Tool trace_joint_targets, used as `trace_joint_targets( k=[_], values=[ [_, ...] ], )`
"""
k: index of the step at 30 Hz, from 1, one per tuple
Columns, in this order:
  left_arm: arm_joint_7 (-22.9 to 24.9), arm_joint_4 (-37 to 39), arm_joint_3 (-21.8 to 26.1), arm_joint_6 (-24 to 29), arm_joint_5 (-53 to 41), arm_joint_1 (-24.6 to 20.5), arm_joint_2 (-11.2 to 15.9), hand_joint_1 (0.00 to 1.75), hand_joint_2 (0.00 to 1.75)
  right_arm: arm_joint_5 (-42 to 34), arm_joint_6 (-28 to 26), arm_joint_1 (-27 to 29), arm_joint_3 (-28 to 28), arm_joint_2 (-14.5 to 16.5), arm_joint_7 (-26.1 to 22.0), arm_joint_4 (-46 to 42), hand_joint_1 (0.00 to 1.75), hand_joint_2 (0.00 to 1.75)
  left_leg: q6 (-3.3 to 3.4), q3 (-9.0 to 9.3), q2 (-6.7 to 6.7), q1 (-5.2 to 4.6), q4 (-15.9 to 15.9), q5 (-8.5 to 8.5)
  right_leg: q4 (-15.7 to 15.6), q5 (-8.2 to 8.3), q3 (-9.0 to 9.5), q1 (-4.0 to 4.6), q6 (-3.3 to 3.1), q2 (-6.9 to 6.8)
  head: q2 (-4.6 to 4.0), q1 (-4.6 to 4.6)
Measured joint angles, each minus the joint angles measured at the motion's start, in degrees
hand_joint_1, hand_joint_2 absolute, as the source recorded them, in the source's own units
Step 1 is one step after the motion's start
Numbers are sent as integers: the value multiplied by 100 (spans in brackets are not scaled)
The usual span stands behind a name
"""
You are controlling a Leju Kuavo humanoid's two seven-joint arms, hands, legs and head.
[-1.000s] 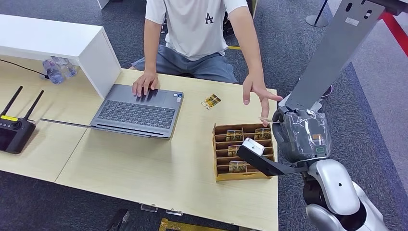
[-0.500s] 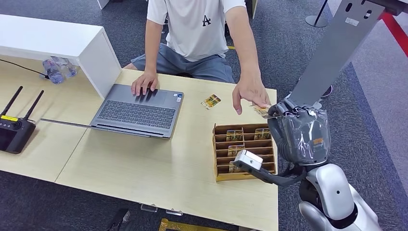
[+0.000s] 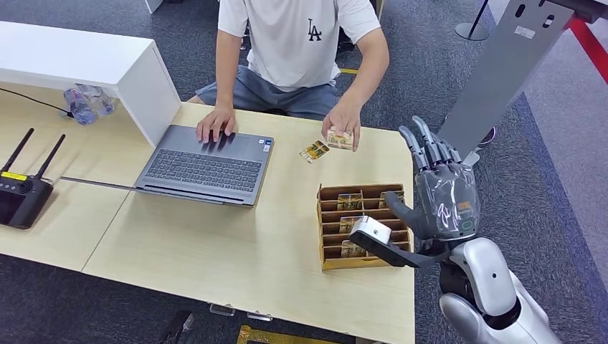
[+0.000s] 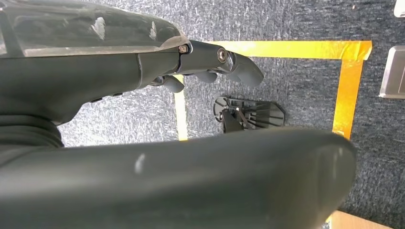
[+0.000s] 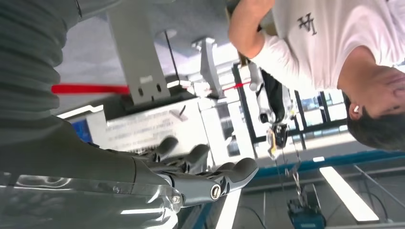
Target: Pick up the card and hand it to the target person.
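The person (image 3: 301, 50) seated across the table holds a yellow-printed card (image 3: 340, 137) in one hand above the table's far edge. A second card (image 3: 314, 150) lies flat on the table beside it. My right hand (image 3: 437, 188) is raised at the table's right side with its fingers spread upward and nothing in them. In the right wrist view the right hand (image 5: 191, 176) is empty, with the person (image 5: 334, 43) beyond it. My left hand (image 4: 143, 71) hangs over the floor, its fingers (image 4: 229, 64) loosely extended, holding nothing.
A brown slotted card box (image 3: 328, 236) with several cards stands in front of my right hand. An open laptop (image 3: 204, 165) sits under the person's other hand. A black controller (image 3: 21, 193), a white shelf (image 3: 86, 68) and a grey post (image 3: 495, 79) surround the table.
The person took the card from my right hand and drew it back toward themselves. My right hand opened, and its fingers now point upward.
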Motion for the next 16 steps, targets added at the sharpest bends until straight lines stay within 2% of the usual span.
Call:
trace_joint_targets(
  k=[11,16],
  values=[
    [51,0,0,125,63,4,2,0,0,-3574,-210,242,-125,-1,-947,248,0,175,0,1,0,0,0,0,0,0,-1,0,0,-1,0,-1],
    [80,0,0,145,90,4,5,0,0,-4621,-259,427,-228,-35,-1153,293,0,175,0,1,0,0,0,0,0,0,-1,0,0,0,0,0]
  ],
)
